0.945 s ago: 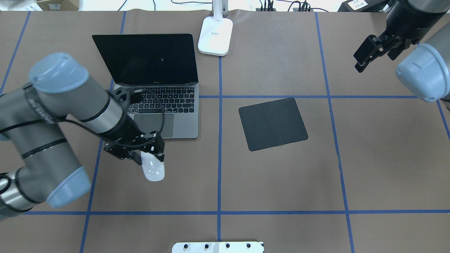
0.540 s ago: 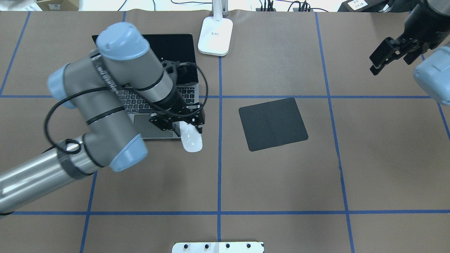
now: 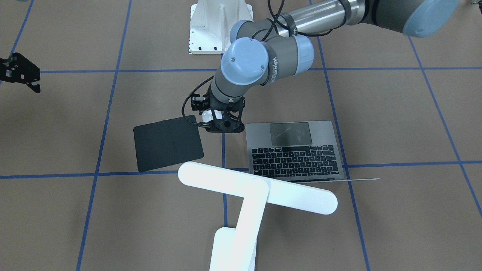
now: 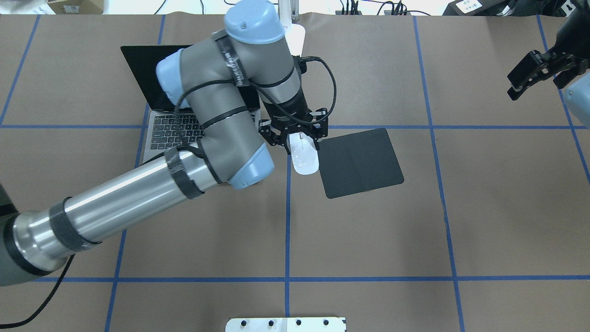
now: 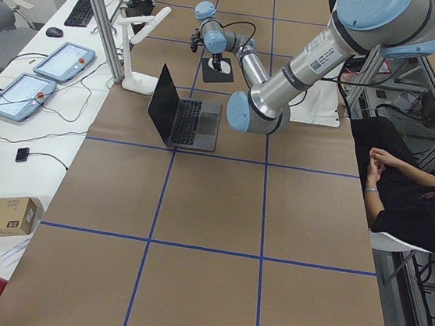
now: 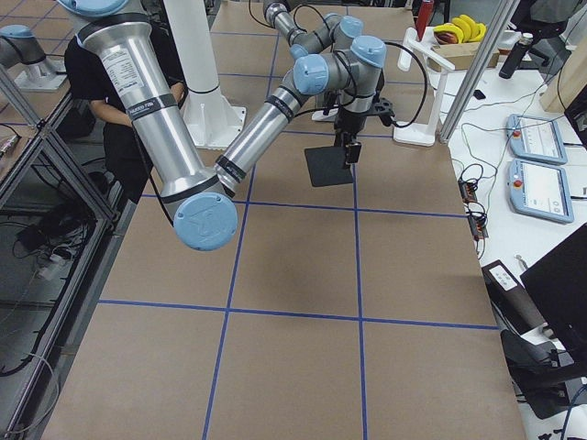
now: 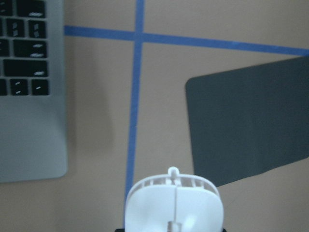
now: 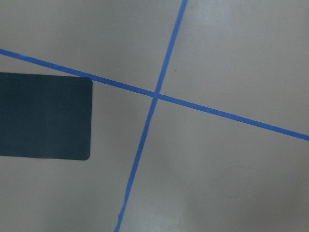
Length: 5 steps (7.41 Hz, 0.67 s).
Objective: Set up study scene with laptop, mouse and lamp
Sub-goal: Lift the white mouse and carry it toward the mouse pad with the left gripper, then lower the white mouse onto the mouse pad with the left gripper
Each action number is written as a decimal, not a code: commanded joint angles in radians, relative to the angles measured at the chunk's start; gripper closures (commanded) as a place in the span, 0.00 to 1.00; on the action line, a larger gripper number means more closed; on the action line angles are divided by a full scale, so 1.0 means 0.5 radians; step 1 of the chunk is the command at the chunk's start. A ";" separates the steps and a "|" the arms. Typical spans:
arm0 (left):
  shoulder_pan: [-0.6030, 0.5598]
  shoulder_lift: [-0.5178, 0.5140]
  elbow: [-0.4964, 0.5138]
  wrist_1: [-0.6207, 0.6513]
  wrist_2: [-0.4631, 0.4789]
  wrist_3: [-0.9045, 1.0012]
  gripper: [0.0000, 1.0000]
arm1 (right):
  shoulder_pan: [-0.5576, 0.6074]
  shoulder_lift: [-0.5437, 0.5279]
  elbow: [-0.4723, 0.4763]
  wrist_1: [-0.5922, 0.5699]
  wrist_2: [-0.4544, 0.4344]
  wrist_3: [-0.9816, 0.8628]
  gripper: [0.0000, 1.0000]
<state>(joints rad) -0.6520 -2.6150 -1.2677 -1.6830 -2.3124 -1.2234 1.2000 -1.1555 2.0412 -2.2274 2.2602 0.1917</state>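
- Brown tabletop [image 4: 368, 240] carries the open laptop [image 4: 170, 131], a black mat [image 4: 364, 161] and the lamp [image 3: 260, 192].
- Left arm reaches over the laptop; its hand [image 4: 298, 139] grips the mouse [image 4: 305, 160] at the mat's edge.
- Right hand [image 4: 540, 77] hangs well apart, fingers spread, empty.
- Overhead shows the mouse plainly; the front-facing view mostly hides it.

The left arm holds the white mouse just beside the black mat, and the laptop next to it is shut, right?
Not quite: the laptop is open, with its screen standing up and its keyboard showing, as the exterior left view makes plain. The rest is right: the left end effector holds the mouse beside the mat.
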 commanded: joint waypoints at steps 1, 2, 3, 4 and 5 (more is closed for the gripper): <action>0.104 -0.282 0.365 -0.015 0.123 -0.090 0.39 | 0.030 -0.008 -0.011 0.000 0.002 0.000 0.00; 0.132 -0.298 0.400 -0.021 0.167 -0.096 0.39 | 0.039 -0.008 -0.011 0.000 0.002 0.000 0.00; 0.138 -0.335 0.488 -0.033 0.170 -0.100 0.39 | 0.054 -0.014 -0.011 -0.003 0.008 0.000 0.00; 0.138 -0.359 0.529 -0.042 0.231 -0.100 0.39 | 0.079 -0.014 -0.011 0.000 0.047 0.000 0.00; 0.138 -0.360 0.581 -0.128 0.280 -0.124 0.39 | 0.088 -0.014 -0.011 0.000 0.051 0.000 0.00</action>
<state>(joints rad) -0.5844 -2.7872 -1.0111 -1.7124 -2.2023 -1.2756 1.2351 -1.1622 2.0357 -2.2277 2.2774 0.1918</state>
